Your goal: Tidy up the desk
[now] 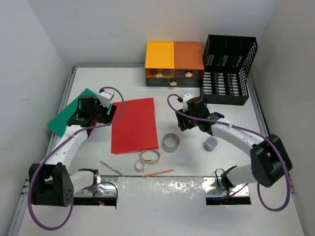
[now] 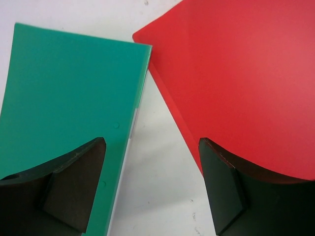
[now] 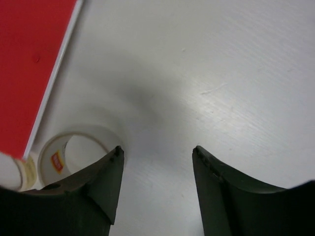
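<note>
The desk (image 1: 236, 162) is a large white tabletop with metal rails. A green folder (image 1: 64, 120) lies at the left and a red folder (image 1: 133, 125) beside it; both also show in the left wrist view, the green folder (image 2: 64, 93) and the red folder (image 2: 236, 83). My left gripper (image 1: 101, 112) hovers open and empty over the bare gap between them (image 2: 151, 142). My right gripper (image 1: 189, 125) is open and empty over bare desk (image 3: 157, 150), just right of a tape roll (image 3: 64, 155), which also shows in the top view (image 1: 171, 142).
An orange-and-yellow drawer unit (image 1: 173, 61) and a black mesh rack (image 1: 229, 69) stand at the back. A second tape roll (image 1: 150, 156), a small lidded pot (image 1: 211, 143), a green pen (image 1: 110, 168) and an orange pen (image 1: 158, 172) lie near the front.
</note>
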